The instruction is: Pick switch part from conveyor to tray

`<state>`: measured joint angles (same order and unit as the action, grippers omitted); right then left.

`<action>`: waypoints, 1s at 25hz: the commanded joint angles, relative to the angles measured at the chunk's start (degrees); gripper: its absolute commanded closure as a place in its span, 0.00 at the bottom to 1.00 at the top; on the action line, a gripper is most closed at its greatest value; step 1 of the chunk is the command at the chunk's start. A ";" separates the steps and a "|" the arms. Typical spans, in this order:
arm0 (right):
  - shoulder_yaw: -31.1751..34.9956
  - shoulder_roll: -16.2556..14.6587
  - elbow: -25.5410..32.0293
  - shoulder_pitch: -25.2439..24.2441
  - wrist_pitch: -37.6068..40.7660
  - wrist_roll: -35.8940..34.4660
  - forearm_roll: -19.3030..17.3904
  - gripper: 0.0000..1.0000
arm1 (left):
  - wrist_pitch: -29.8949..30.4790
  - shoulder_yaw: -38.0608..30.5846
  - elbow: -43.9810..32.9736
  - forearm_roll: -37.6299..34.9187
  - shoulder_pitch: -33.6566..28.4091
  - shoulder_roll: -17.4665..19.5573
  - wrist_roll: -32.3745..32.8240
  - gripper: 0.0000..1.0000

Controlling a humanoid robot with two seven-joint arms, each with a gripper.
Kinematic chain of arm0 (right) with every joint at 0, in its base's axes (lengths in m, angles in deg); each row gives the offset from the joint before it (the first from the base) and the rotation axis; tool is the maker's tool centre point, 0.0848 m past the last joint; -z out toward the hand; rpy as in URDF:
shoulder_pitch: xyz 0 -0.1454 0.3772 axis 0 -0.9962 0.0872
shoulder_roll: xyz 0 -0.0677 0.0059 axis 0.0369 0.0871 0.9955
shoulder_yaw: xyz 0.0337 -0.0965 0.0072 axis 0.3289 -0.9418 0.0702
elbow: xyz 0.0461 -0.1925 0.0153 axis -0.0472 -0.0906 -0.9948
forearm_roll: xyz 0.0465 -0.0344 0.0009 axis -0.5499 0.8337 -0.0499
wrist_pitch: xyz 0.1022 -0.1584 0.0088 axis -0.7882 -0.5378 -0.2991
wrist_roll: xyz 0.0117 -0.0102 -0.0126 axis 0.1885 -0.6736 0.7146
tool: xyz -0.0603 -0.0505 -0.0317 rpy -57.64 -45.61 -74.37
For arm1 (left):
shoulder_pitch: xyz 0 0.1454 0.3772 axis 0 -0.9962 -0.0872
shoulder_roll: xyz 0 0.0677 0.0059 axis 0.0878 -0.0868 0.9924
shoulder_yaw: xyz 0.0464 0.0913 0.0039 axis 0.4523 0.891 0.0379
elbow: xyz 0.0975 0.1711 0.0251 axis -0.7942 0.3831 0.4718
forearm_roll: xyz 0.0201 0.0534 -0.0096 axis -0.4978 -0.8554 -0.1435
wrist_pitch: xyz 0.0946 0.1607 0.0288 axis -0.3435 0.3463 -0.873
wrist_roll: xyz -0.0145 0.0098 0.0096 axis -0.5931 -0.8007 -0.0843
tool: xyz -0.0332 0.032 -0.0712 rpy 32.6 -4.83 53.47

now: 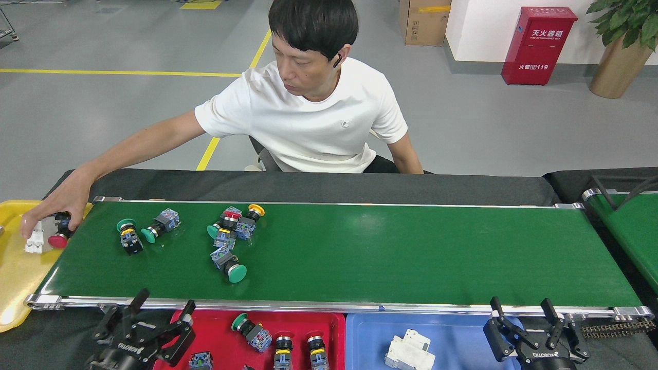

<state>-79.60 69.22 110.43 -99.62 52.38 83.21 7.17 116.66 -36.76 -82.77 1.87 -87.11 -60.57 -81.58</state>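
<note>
Looking down from the head view, several switch parts (227, 234) are seen lying on the left half of the conveyor (411, 252), none yet gripped. A few switches already rest in the red tray (205, 329) just below the near rail, so the task is judged partly done, with about six pieces left on the belt. The left gripper (157, 321) is held near the rail with fingers spread and empty. The right gripper (534, 321) is likewise spread, well apart from the parts. A person's hand (54, 210) is laid on items in the yellow tray (15, 272).
</note>
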 commanded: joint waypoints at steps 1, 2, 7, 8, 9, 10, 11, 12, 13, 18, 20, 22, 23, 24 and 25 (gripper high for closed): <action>-0.46 -0.45 0.87 0.22 0.21 -0.52 0.08 0.02 | -1.74 0.40 1.16 0.05 1.97 -0.05 0.89 0.00; -1.34 -0.54 0.87 0.22 0.21 -0.52 0.08 0.02 | -3.06 1.02 2.75 0.05 3.02 -0.05 0.98 0.00; -2.40 -0.63 0.87 0.22 0.21 -0.52 0.08 0.02 | -10.09 4.09 11.36 0.05 9.08 1.01 0.98 0.00; -2.40 -0.63 0.87 0.22 0.21 -0.52 0.08 0.02 | -10.61 4.09 12.85 0.05 10.40 1.01 0.98 0.00; -2.40 -0.63 0.87 0.22 0.21 -0.52 0.17 0.02 | -10.79 4.09 13.82 0.05 11.37 1.10 0.98 0.00; -2.40 -0.63 0.87 0.22 0.21 -0.52 0.17 0.02 | -10.88 4.09 14.79 -0.03 12.34 1.10 0.98 0.00; -2.40 -0.63 0.87 0.22 0.21 -0.52 0.17 0.02 | -11.05 4.18 15.75 -0.03 13.04 1.18 0.98 0.00; -2.40 -0.63 0.87 0.22 0.21 -0.52 0.17 0.02 | -11.75 4.18 17.16 -0.12 13.83 1.18 1.07 0.00; -2.40 -0.63 0.87 0.22 0.21 -0.52 0.17 0.02 | -12.64 4.18 18.48 -0.91 14.89 1.10 1.07 0.00; -2.48 -0.72 0.87 0.22 0.21 -0.52 0.17 0.02 | -22.83 4.53 26.56 -4.34 21.56 0.92 0.54 0.18; -2.48 -0.72 0.87 0.22 0.21 -0.52 0.17 0.02 | -23.27 4.53 26.65 -4.43 22.27 1.18 0.54 0.67; -2.48 -0.72 0.87 0.22 0.21 -0.52 0.17 0.02 | -23.01 5.06 26.65 -4.34 22.27 1.27 0.54 0.86; -2.48 -0.72 0.87 0.13 0.21 -0.52 0.17 0.02 | -22.74 5.85 26.56 -4.34 22.27 1.36 0.54 0.89; -2.48 -0.72 0.87 0.13 0.21 -0.52 0.17 0.02 | -22.39 6.29 26.48 -4.17 22.18 1.54 0.54 0.90; -2.48 -0.72 0.87 0.13 0.21 -0.52 0.17 0.02 | -22.13 6.73 26.30 -3.90 21.92 1.97 0.54 0.92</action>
<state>-82.14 69.14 110.44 -99.63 52.40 83.08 7.26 94.05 -30.51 -55.84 -2.24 -65.83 -59.22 -80.66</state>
